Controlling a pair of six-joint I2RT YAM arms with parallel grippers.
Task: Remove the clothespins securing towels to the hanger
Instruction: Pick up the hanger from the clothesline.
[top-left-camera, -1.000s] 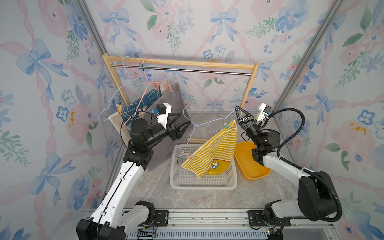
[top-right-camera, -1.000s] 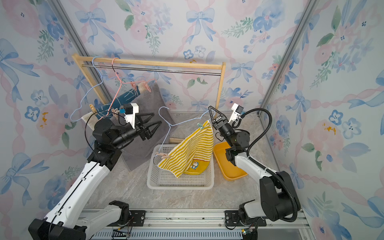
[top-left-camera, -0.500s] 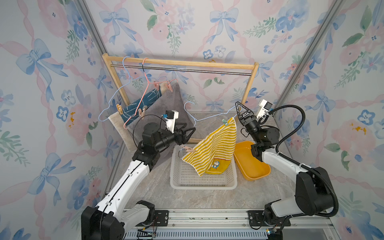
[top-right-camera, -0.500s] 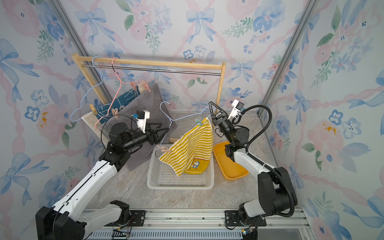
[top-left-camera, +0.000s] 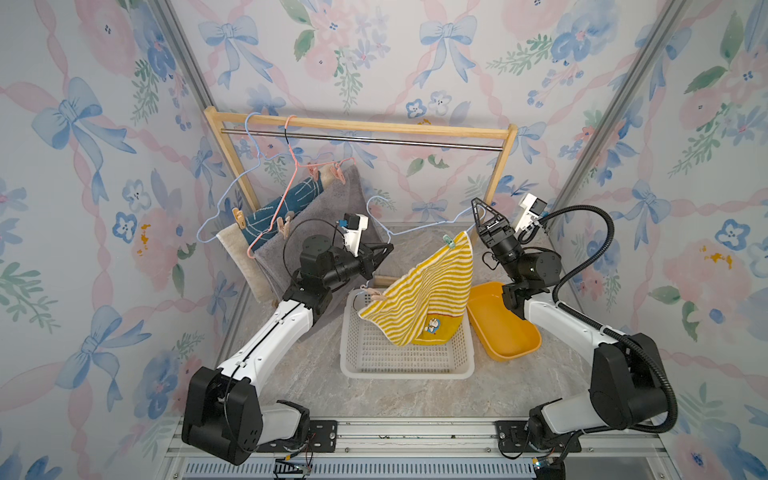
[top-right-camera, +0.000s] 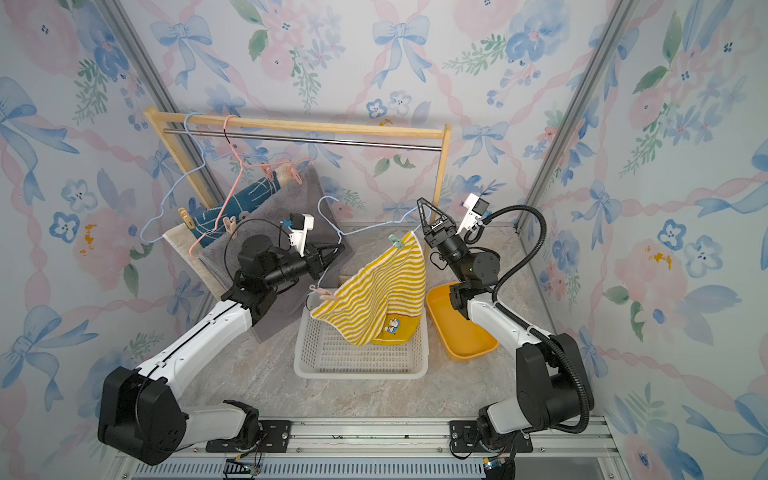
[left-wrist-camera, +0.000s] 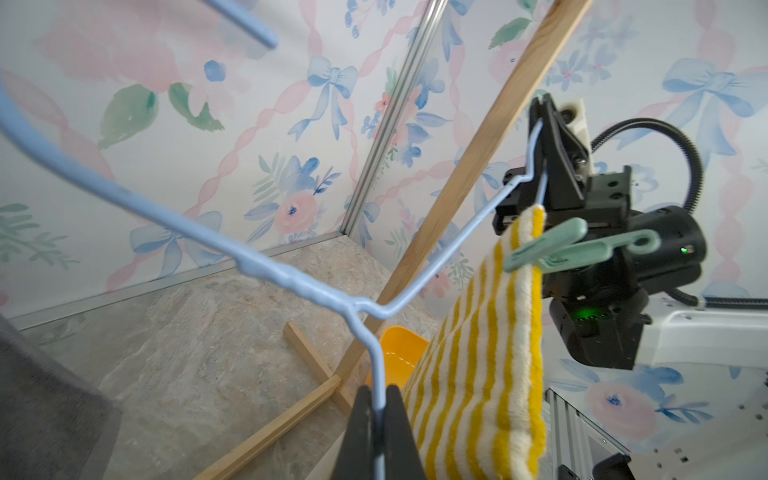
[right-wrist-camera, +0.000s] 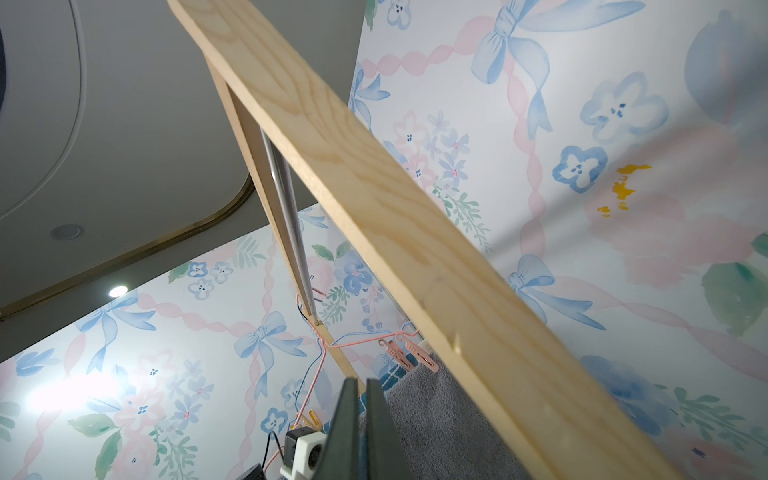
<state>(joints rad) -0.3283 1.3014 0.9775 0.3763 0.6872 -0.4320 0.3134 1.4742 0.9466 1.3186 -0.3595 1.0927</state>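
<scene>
While left gripper (left-wrist-camera: 376, 401) is clamped on the blue hanger (left-wrist-camera: 266, 266) and right gripper (top-left-camera: 476, 203) pinches its far end, striped towel (top-left-camera: 428, 291) hangs mid-frame over the basket (top-left-camera: 405, 371), pinned by 1 green clothespin (top-left-camera: 448, 240) at top and 1 pink clothespin (top-left-camera: 375, 296) lower left.

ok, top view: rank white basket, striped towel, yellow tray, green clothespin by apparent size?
1. white basket
2. striped towel, which hangs nearer the camera, so a close call
3. yellow tray
4. green clothespin
</scene>
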